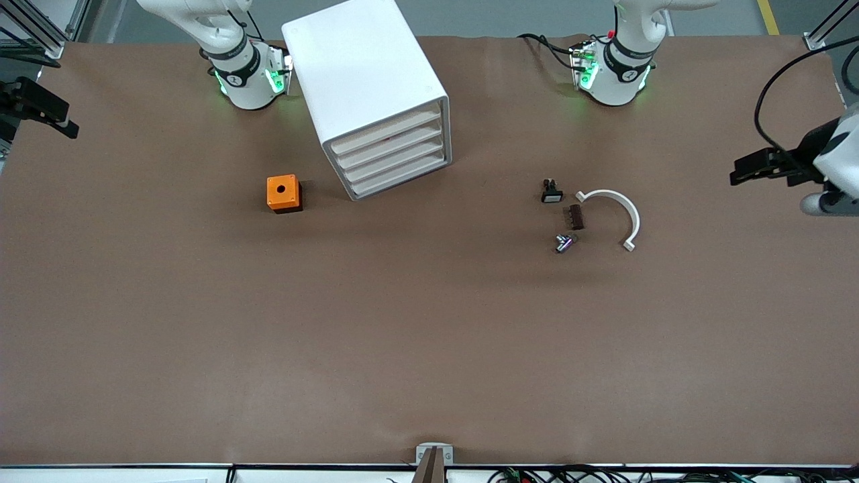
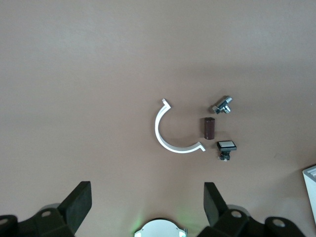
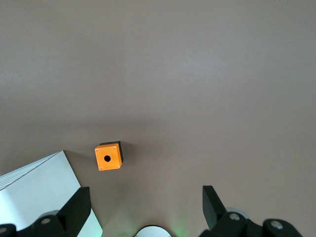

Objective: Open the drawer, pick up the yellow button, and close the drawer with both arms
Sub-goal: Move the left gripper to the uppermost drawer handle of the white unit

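Now the white cabinet [image 1: 372,94] stands near the desk's edge by the right arm's base, its top drawer [image 1: 386,131] pushed in; no button can be made out. The right arm waits and the left arm moves, both high over the desk's ends, left gripper [image 2: 146,207] and right gripper [image 3: 144,210] released and empty.

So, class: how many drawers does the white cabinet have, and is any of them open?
4, stacked in the cabinet front: top drawer, second, third, bottom. All look pushed in, so whatever lies inside them is hidden.
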Robot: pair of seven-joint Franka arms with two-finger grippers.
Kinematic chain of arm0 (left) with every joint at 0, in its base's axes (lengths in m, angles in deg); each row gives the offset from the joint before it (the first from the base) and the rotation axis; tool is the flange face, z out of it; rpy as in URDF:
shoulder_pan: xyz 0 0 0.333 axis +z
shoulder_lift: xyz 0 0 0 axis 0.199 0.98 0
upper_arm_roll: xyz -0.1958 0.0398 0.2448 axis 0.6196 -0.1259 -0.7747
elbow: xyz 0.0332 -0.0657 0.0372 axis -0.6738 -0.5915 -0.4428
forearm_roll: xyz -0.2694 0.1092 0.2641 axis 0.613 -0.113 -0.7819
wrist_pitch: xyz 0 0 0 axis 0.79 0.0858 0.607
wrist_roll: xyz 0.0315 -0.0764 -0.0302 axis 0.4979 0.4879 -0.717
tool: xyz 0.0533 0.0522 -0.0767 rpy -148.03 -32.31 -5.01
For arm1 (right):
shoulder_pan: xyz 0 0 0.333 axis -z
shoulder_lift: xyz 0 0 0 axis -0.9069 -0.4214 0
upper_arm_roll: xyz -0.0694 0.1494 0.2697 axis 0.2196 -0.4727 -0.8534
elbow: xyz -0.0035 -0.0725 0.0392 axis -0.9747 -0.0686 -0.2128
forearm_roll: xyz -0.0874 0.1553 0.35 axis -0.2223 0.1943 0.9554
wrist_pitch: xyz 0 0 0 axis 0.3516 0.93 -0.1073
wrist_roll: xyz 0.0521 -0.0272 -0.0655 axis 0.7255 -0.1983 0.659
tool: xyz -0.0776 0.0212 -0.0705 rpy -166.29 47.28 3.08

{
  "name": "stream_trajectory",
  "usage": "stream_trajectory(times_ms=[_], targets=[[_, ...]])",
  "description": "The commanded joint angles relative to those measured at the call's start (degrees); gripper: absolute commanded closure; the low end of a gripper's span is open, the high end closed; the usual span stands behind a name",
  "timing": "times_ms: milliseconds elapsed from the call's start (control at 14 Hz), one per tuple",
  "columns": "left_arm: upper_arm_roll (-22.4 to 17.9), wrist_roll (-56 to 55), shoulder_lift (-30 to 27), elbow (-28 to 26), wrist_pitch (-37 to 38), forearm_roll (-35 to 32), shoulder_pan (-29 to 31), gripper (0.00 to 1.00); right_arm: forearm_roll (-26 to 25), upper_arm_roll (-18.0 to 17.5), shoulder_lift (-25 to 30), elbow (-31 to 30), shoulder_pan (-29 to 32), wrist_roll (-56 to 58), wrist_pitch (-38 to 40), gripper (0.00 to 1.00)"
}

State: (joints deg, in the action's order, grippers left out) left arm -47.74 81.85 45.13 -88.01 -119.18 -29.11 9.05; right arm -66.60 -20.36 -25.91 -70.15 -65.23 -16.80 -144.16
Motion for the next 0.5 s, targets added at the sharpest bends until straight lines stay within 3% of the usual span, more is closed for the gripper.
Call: stream_trajectory(times_ms=[0, 427], targets=[[0.4, -0.8, 3.6, 0.6, -0.7, 2.7, -1.2, 0.00, 0.4, 0.1, 0.5, 0.4, -0.2, 0.2, 0.4, 0.00], [0.8, -17.0, 9.5, 0.9, -3.1, 8.3, -7.7, 0.00, 0.3, 0.2, 0.5, 0.4, 0.0, 0.3, 0.4, 0.00]])
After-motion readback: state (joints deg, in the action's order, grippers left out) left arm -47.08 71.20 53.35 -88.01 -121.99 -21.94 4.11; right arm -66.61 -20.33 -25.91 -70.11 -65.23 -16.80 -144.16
